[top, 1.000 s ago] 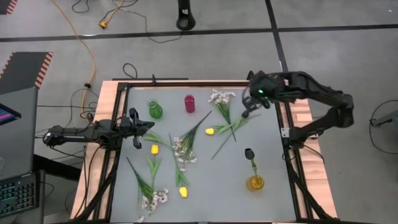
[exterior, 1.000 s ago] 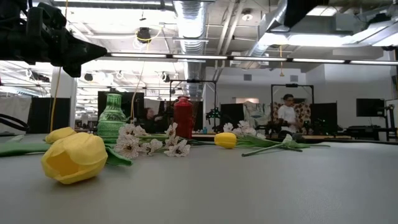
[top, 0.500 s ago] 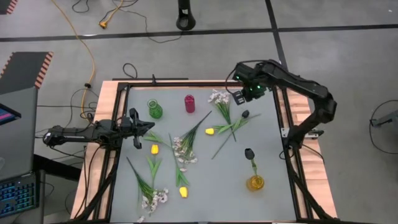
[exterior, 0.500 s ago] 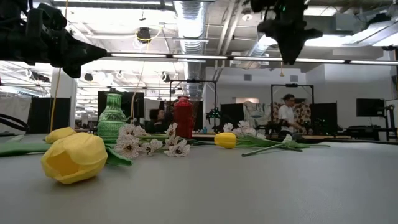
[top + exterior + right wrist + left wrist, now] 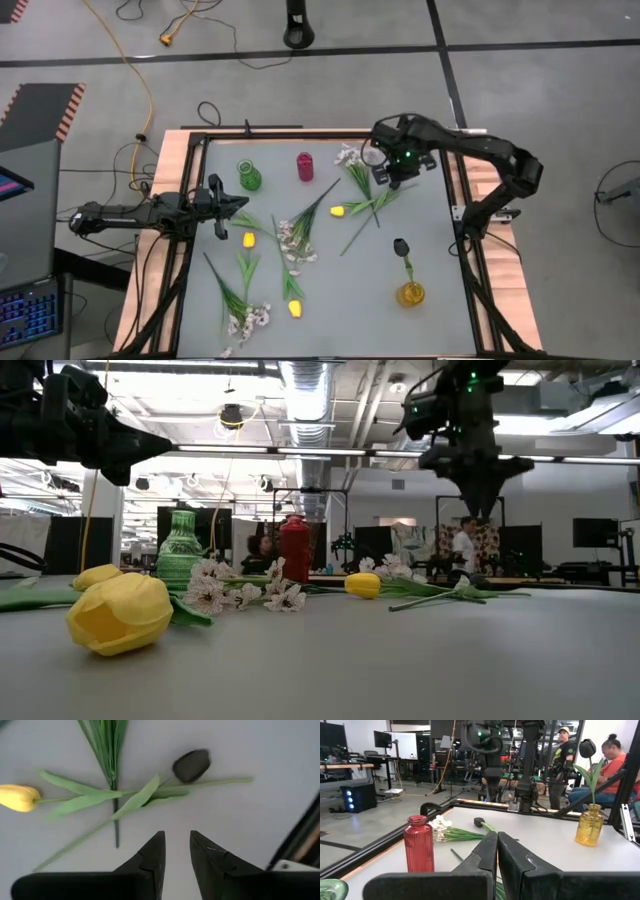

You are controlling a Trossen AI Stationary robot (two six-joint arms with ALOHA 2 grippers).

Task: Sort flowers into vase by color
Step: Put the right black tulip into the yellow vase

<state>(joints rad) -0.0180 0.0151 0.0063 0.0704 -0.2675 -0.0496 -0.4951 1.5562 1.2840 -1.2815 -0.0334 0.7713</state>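
- The dark tulip [image 5: 191, 765] lies flat near the table's far right corner, its thin green stem crossing a yellow tulip [image 5: 18, 798] stem and a white spray's stalk
- It looks light and limp (artificial, with a soft head), so the stem is the likely place to pinch, clear of the crossings
- The right gripper [image 5: 176, 851] hovers directly above it, fingers slightly parted and empty
- The left gripper [image 5: 497, 851] waits closed at the table's left edge
- Yellow vase [image 5: 409, 294] holds 1 dark tulip; the green vase [image 5: 249, 177] and red vase [image 5: 305, 166] look empty, though their insides are hard to see
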